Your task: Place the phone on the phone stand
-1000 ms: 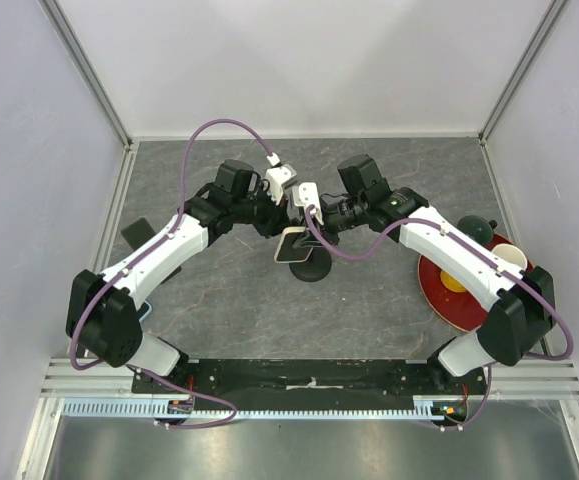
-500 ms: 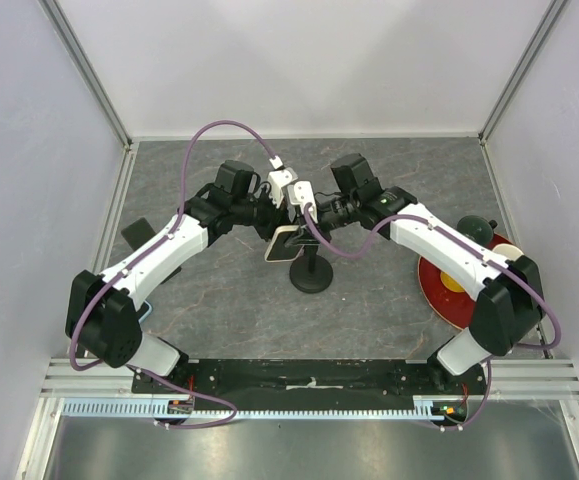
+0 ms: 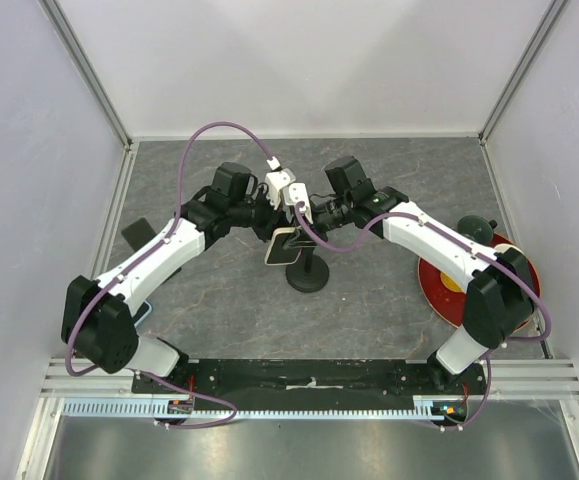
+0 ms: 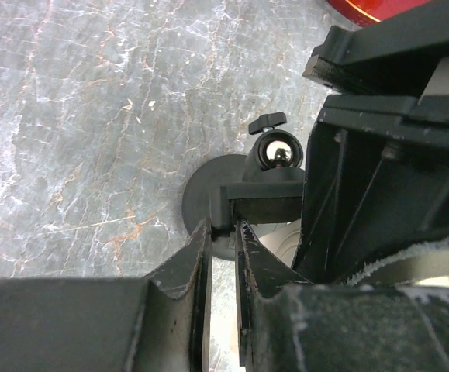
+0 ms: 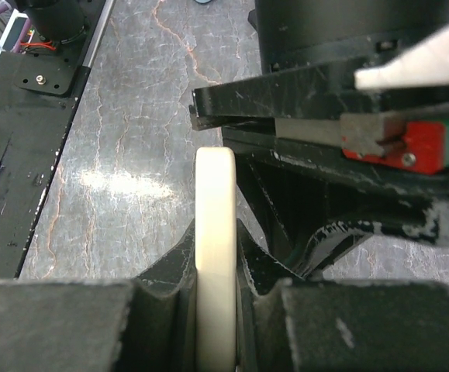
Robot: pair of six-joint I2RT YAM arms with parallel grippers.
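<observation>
The phone point(image 3: 282, 247), cream-edged with a dark face, hangs tilted above the table beside the top of the phone stand point(image 3: 309, 275), a black post on a round base. My right gripper point(image 3: 303, 228) is shut on the phone's edge; in the right wrist view the cream phone point(image 5: 215, 178) stands edge-on between the jaws of the right gripper point(image 5: 215, 232). My left gripper point(image 3: 270, 231) reaches in from the left. In the left wrist view the left gripper point(image 4: 224, 226) is shut on the stand's black bracket point(image 4: 264, 204), just below its shiny ball joint point(image 4: 277, 153) and above the round base point(image 4: 205, 203).
A red plate point(image 3: 447, 296) with something yellow on it lies at the right under my right arm, and a dark green object point(image 3: 475, 228) is behind it. A dark flat item point(image 3: 134, 233) sits by the left wall. White walls enclose the marble table point(image 3: 379, 300).
The right gripper has carried the phone a little to the left, and the left gripper has hardly moved. The stand's base has shifted slightly. Both grips are unchanged.
</observation>
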